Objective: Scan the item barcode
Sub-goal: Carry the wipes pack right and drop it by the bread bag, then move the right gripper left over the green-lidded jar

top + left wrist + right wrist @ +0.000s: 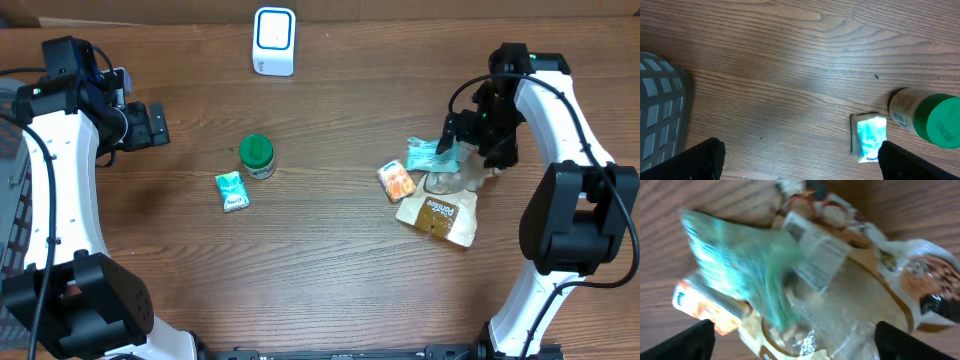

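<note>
Woodgrain pretty much everywhere: the brown wood-grain table top (320, 290) fills all three views. A pale tan strip runs behind its far edge, and a grey mesh basket (660, 115) sits at the left side. The white boxy barcode scanner (274, 40) stands at the far edge, around the middle.

The left gripper (155, 125) hovers over bare wood with its fingers spread wide, holding nothing. Near it, mid-table, are a green-lidded round jar (257, 156) and a small teal-and-white sachet (232, 190), almost touching. The jar has a barcode on its pale label, but the sachet's print is too small to read.

On the right side, the right gripper (792, 340) is above a little pile, jaws wide apart and not pinching anything. The teal plastic packet (740, 270) lies between the fingers, badly blurred in the wrist view. It rests against an orange-and-white snack pouch (397, 180) and a tan crinkly snack bag (440, 213). The bag has a white barcode sticker (817, 252), and its brown label has pale lettering.
</note>
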